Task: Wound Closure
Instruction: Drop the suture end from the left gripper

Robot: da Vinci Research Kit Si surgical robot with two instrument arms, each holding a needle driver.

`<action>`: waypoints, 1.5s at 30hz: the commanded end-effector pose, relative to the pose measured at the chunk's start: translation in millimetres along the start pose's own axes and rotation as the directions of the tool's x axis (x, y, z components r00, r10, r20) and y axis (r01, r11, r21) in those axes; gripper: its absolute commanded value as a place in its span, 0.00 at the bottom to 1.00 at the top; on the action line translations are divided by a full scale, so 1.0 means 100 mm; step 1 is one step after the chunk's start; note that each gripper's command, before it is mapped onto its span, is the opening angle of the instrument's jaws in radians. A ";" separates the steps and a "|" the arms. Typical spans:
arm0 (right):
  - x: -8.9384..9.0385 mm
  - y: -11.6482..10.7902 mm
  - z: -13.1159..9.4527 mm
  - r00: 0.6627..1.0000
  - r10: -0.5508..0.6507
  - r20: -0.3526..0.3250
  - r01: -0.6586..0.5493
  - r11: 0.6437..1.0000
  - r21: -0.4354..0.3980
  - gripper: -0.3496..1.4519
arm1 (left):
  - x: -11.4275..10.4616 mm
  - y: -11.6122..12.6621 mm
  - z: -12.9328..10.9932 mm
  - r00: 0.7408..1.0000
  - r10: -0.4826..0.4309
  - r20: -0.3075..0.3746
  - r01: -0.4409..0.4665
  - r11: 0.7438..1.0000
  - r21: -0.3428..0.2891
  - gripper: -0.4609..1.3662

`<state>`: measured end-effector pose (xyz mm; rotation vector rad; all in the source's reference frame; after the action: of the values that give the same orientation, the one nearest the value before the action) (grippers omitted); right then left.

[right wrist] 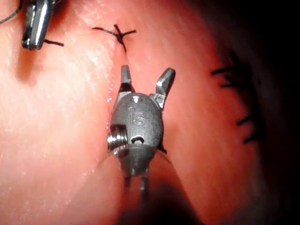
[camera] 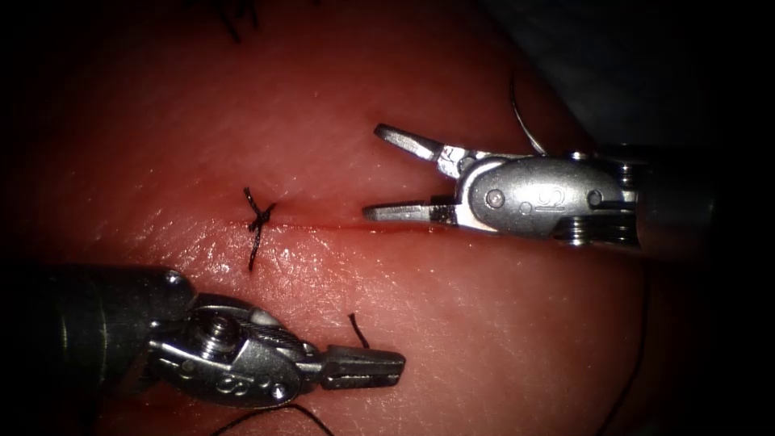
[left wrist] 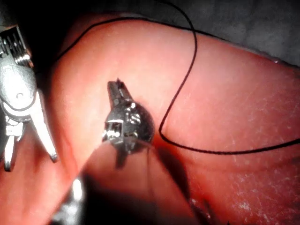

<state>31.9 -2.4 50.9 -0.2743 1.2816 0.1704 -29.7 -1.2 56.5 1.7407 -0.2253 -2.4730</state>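
The cut (camera: 339,227) runs crosswise over the tissue (camera: 484,323). A tied stitch (camera: 257,218) with short dark ends sits on it, also seen from the right wrist (right wrist: 119,33). My right tool (camera: 373,171) hangs open over the cut just right of that stitch and holds nothing (right wrist: 146,72). On the near side, my left tool (camera: 395,367) is shut on the thread, with a short tail (camera: 356,327) sticking out of it. Long thread (left wrist: 187,70) loops over the tissue beside the left tool (left wrist: 115,86). A thin curved line (camera: 521,121) rises behind the right tool; I cannot tell if it is needle or thread.
Older stitches (camera: 238,20) lie at the far edge of the tissue, also seen from the right wrist (right wrist: 239,93). A strand of thread (camera: 638,355) runs down the tissue's right flank. Red fluid wets the cut line.
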 end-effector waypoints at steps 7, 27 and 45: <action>0.000 -0.001 0.003 1.000 0.005 0.004 -0.005 1.000 -0.004 0.73 | -0.008 0.016 0.040 0.992 -0.123 -0.030 0.122 0.991 -0.047 0.06; 0.000 -0.008 0.023 1.000 0.016 0.016 -0.015 1.000 -0.023 0.75 | -0.072 0.048 0.039 0.820 -0.559 0.123 0.568 0.821 -0.054 0.68; 0.002 -0.008 0.018 1.000 0.016 0.014 -0.015 1.000 -0.020 0.75 | -0.097 0.052 0.001 0.794 -0.579 0.186 0.598 0.799 -0.064 0.85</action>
<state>33.8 -2.7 51.2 -0.2803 1.2690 0.1982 -26.3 -4.6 66.5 1.7617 0.5428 -2.9640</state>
